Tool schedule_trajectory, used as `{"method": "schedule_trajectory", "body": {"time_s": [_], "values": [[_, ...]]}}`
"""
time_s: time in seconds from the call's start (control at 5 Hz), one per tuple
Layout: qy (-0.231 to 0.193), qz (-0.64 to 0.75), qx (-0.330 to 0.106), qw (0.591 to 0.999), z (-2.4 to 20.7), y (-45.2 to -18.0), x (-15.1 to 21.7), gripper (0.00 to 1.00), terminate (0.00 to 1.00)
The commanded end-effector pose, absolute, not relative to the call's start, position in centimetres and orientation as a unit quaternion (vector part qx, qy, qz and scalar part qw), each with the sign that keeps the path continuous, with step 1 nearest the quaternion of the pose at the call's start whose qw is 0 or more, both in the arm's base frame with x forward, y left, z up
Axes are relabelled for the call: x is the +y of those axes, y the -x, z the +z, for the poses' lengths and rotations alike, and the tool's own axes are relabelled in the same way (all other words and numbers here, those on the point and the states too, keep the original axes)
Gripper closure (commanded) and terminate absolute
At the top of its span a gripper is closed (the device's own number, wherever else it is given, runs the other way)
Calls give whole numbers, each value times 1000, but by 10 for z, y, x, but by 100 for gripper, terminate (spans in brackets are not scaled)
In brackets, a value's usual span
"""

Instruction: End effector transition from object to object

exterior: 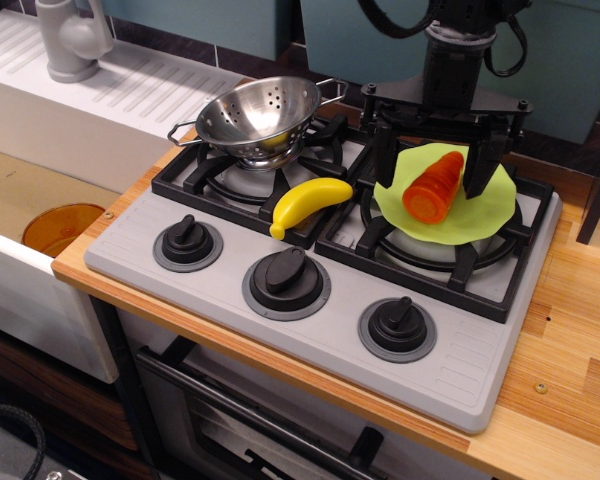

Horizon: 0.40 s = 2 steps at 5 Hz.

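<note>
The black fingers [435, 170] hang spread wide over the right-hand burner, one prong down on each side of the orange carrot [435, 187], which lies tilted between them on a lime-green plate [495, 215]. From where I stand I cannot make out whether either prong touches the carrot; they look parted rather than clamped, with nothing lifted. The carrot looks like a ribbed plastic toy, so I would judge it light and stiff, not fragile, but smooth and tapered enough to squirt out of a pinch near its narrow tip; the thick middle, squarely between the prongs, seems the safest place to hold it. Off to the side of the left prong, lying across the grate edge between the two burners, is a yellow banana [310, 203], also toy-like, probably light and hard, curved and glossy; a grip across the middle of its curve would likely sit better than one at either end. Further out beyond it stands a steel colander [260, 115] on the back burner, well apart from the fingers. The grey stove [480, 370] sits on the wooden tabletop [575, 330].
</note>
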<state>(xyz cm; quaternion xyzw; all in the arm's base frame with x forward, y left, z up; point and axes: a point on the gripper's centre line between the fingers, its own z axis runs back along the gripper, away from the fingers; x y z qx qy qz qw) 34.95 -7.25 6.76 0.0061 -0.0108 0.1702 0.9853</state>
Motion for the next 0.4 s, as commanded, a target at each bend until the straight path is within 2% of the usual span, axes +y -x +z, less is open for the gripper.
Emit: {"method": "schedule_trajectory", "body": {"time_s": [0.0, 0.2], "values": [[-6, 170, -11, 985, 68, -350, -73, 0, 0], [-22, 184, 12, 983, 116, -337, -79, 0, 0]]}}
